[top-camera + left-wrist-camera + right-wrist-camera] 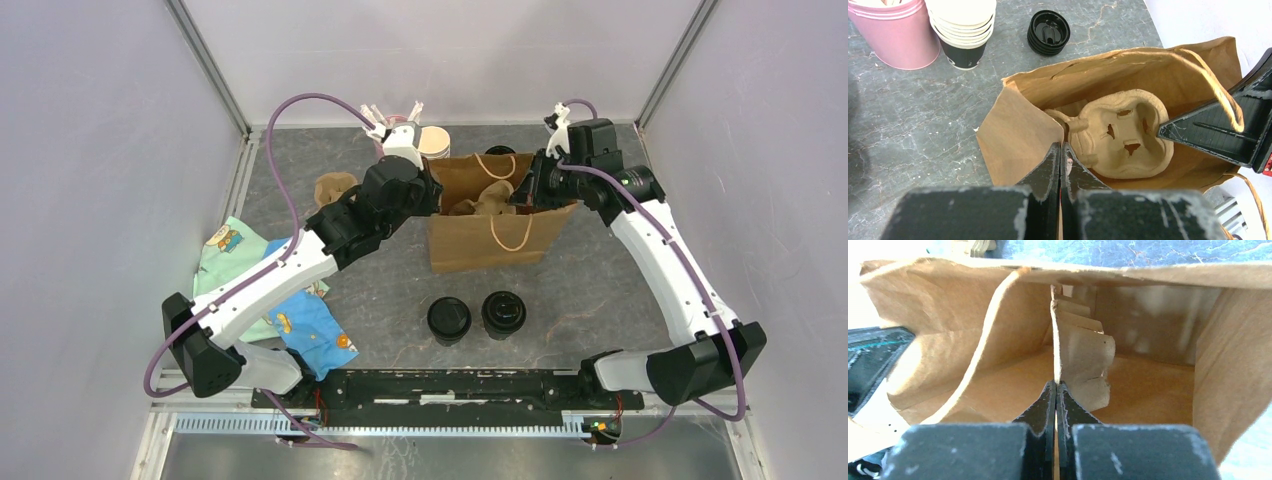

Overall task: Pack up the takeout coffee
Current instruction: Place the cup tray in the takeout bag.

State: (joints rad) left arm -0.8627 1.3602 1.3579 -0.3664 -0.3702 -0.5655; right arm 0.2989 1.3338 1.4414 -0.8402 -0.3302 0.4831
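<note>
Pinching the pulp cup carrier (1120, 135) by its edge with the right gripper (1055, 387), inside the brown paper bag (490, 245). Clamping the bag's rim with the left gripper (1061, 150), fingers pressed together. Seating the carrier, apparently. Next: let go, fetch the takeout coffees (449, 320) (503, 314), both on the table (600, 280) just before the bag.

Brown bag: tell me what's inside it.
A cardboard cup carrier sits in the bag, its slots empty, pinched by the right fingers. The bag floor under it is hidden.
</note>
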